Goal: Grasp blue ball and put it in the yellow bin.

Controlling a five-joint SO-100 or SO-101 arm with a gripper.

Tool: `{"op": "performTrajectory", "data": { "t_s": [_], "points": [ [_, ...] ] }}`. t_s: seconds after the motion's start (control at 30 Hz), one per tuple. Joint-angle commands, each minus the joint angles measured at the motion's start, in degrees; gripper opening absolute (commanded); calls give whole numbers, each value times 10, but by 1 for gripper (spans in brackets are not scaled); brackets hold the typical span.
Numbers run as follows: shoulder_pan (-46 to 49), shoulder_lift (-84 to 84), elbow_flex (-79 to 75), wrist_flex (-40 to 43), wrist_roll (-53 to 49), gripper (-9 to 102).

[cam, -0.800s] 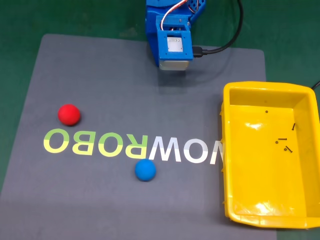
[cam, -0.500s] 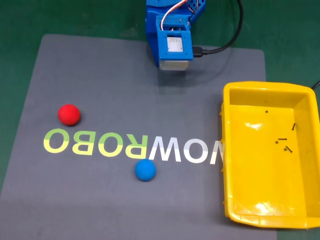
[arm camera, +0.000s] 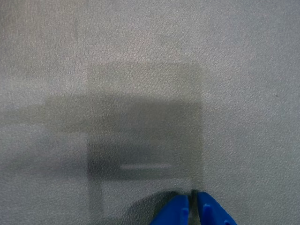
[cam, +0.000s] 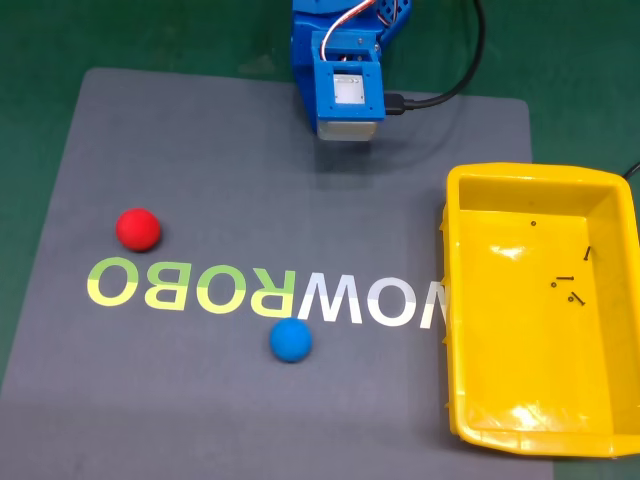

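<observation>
Yellow bin [cam: 470, 300] at the fixed view's right holding a few small dark screws [cam: 570, 290], blue ball [cam: 291, 340] on the grey mat [cam: 200, 180] left of it, end effector [arm camera: 192, 206] tips seen together, nothing held.

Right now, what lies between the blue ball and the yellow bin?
In the fixed view, bare grey mat with white lettering separates blue ball from yellow bin.

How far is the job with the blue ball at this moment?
Nothing looks done yet. The blue ball lies on the gray mat, below the printed letters and apart from the yellow bin, which holds only a few small screws. The hand is shut and empty, over bare mat in the wrist view. Reaching, grasping, carrying and dropping the ball all remain.
</observation>
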Motion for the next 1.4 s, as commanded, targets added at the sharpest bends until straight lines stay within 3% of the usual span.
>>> {"op": "performTrajectory", "data": {
  "t_s": [0.0, 0.13, 0.23, 0.5, 0.6, 0.9, 1.37],
  "points": [
    [11, 8, 7, -48, 20, 4],
    [23, 8, -14, -112, 11, 28],
    [18, 8, -41, -164, 24, 34],
    [-5, 5, -120, -196, 10, 37],
    [-4, -41, -143, -246, 11, 37],
    [26, -391, -282, -450, 17, 37],
    [41, -836, -548, -541, 1, 37]
  ]
}}
